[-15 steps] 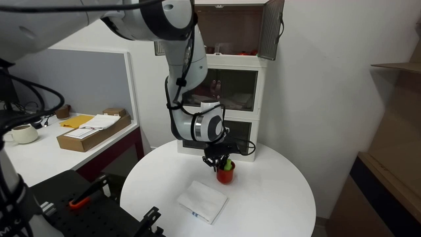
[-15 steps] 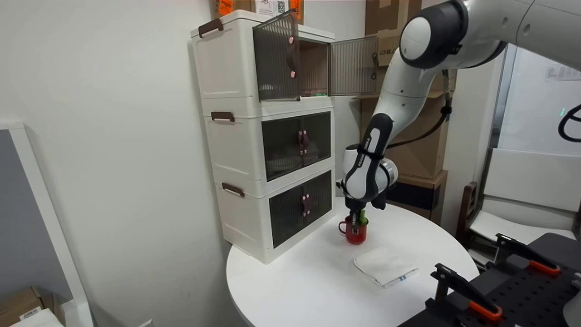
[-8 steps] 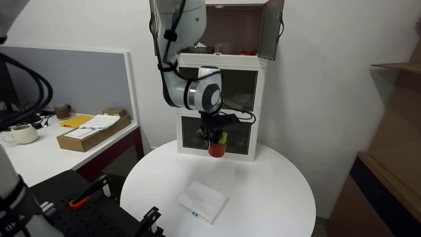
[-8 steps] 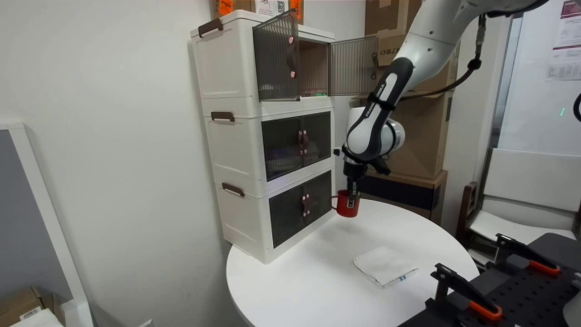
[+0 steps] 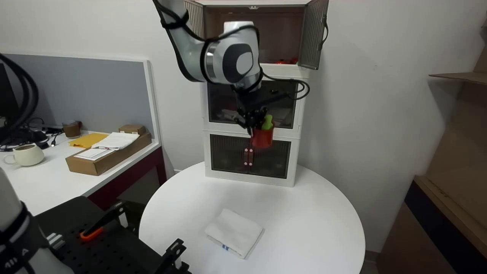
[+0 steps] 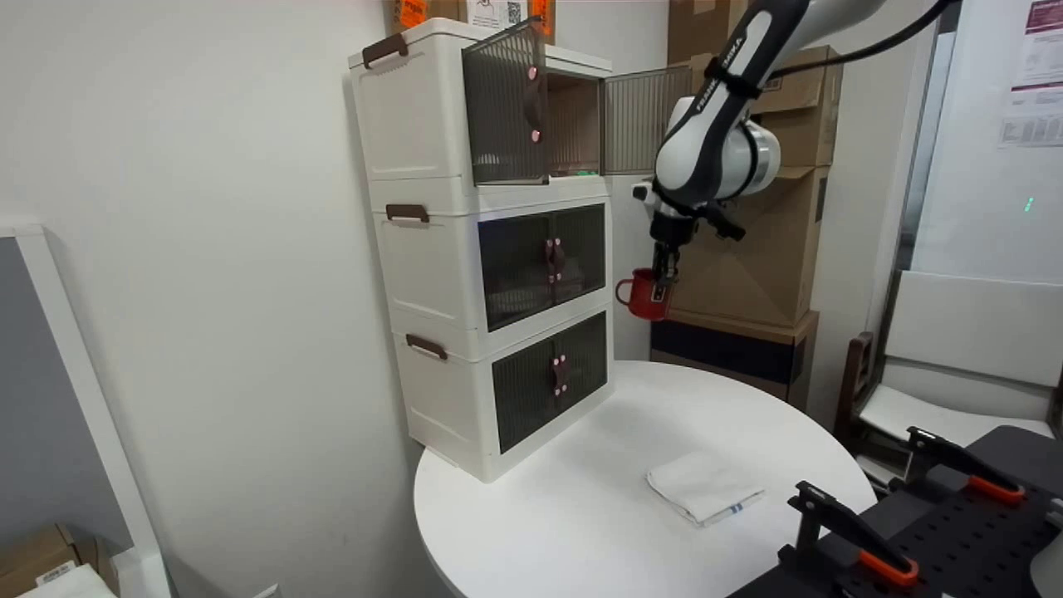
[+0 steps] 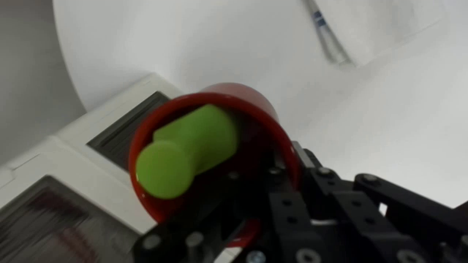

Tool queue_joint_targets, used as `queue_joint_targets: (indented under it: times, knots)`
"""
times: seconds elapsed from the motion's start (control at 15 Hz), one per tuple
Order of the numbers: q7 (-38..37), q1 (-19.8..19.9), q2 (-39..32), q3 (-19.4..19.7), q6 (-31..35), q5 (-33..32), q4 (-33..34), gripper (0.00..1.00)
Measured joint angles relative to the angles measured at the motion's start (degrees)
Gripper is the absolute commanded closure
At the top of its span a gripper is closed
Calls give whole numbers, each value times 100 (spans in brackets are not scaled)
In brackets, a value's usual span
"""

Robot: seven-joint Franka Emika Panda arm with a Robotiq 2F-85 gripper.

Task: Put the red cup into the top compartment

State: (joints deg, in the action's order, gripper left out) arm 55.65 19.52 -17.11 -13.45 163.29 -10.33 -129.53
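Observation:
The red cup [image 5: 262, 139] hangs above the round table, in front of the white cabinet; it also shows in the other exterior view [image 6: 644, 297]. A green piece [image 7: 197, 138] stands inside it. My gripper [image 7: 290, 157] is shut on the cup's wall, one finger inside and one outside, as the wrist view shows. The cup is slightly tilted, its handle toward the cabinet in an exterior view. The top compartment [image 5: 281, 38], with a brown interior, is open above and behind the cup; its opening also shows partly [image 6: 573, 116]. The arm hides part of it.
The compartment's ribbed doors [image 5: 314, 36] swing outward, one [image 6: 507, 108] jutting toward the table. Small red things [image 5: 281, 61] sit inside. The lower doors [image 5: 249, 156] are shut. A folded white cloth [image 5: 234, 232] lies on the table [image 5: 312, 228]. Cardboard boxes [image 6: 747, 266] stand behind the arm.
The gripper has lifted the red cup off the table to the height of the middle cabinet. It rose first toward the cabinet, then slightly back, tilting a little. The cloth and doors have not moved.

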Motion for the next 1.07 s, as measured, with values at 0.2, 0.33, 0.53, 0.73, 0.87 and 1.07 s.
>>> queue_joint_targets:
  times: [0.2, 0.33, 0.53, 0.73, 0.87, 1.07]
  knots:
    - [428, 211, 682, -357, 220, 976, -132, 98]
    - [653, 321, 1036, -609, 315, 1506, -121, 98]
    - [941, 343, 1392, -877, 414, 2278, 15, 98]
    - [993, 328, 1538, -1029, 541, 2919, 290, 98]
    - [994, 325, 1540, -1086, 663, 3340, 534, 98]
    - [1002, 325, 1467, -1118, 823, 3770, 978, 98]
